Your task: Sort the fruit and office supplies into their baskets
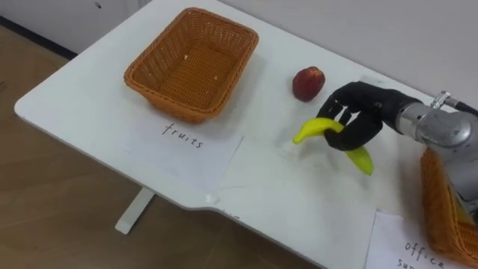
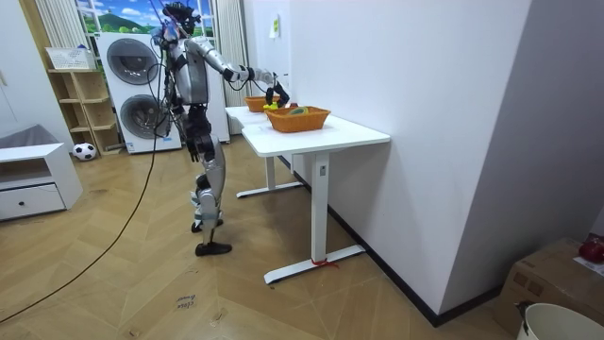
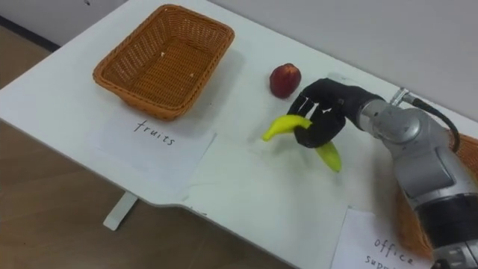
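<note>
Banana (image 1: 323, 128) in right hand's (image 1: 361, 113) curled grasp, beside apple (image 1: 308, 83).

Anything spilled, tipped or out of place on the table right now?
Nothing stands out: the right hand has its fingers curled round the banana, the apple sits nearby on the table, and the fruits basket stands upright, empty.

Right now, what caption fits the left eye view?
Right hand grips the banana beside an apple, short of the fruits basket.
</note>
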